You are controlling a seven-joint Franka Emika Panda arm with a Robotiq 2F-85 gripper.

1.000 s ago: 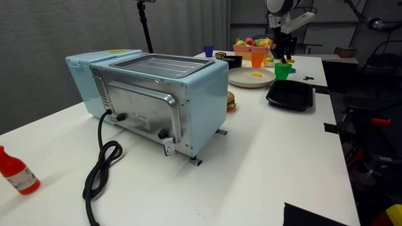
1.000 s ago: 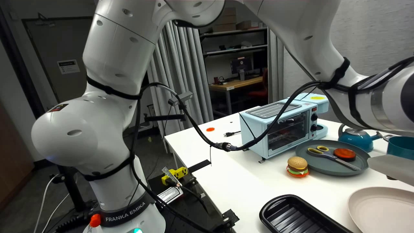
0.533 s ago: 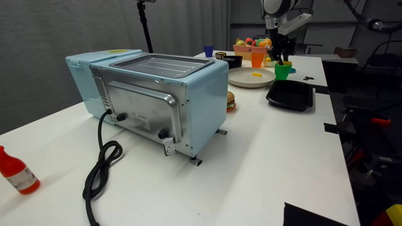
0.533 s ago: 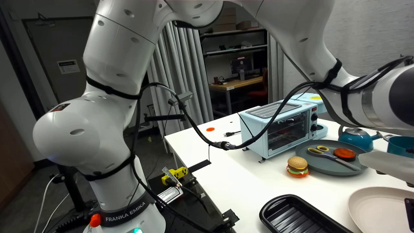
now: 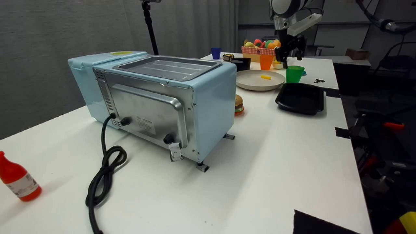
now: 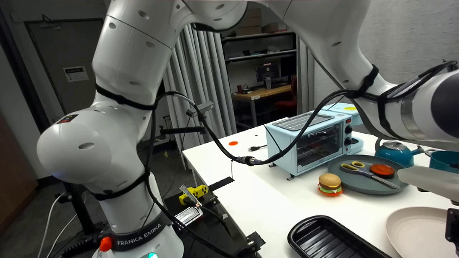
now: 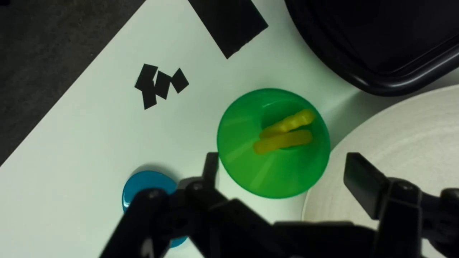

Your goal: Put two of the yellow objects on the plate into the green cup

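Two yellow objects (image 7: 283,141) lie side by side inside the green cup (image 7: 238,143), seen from above in the wrist view. Another yellow object (image 5: 266,77) rests on the plate (image 5: 250,85) in an exterior view. The whitish plate (image 7: 416,143) is right beside the cup in the wrist view. My gripper (image 7: 282,157) is open above the cup, with a finger on either side of its rim and nothing gripped. In an exterior view the gripper (image 5: 292,61) stands just over the green cup (image 5: 294,74).
A black tray (image 5: 300,99) sits in front of the cup. A blue round item (image 7: 148,181) lies on its other side. Behind the plate are an orange cup (image 5: 266,62), a fruit basket (image 5: 256,56) and a black container (image 5: 241,64). A toaster oven (image 5: 146,110) and a toy burger (image 6: 330,184) stand farther along.
The gripper moved slightly left over the cup, then its jaws opened. The yellow object it held is now out of its fingers. The cup shifted a little to the right.
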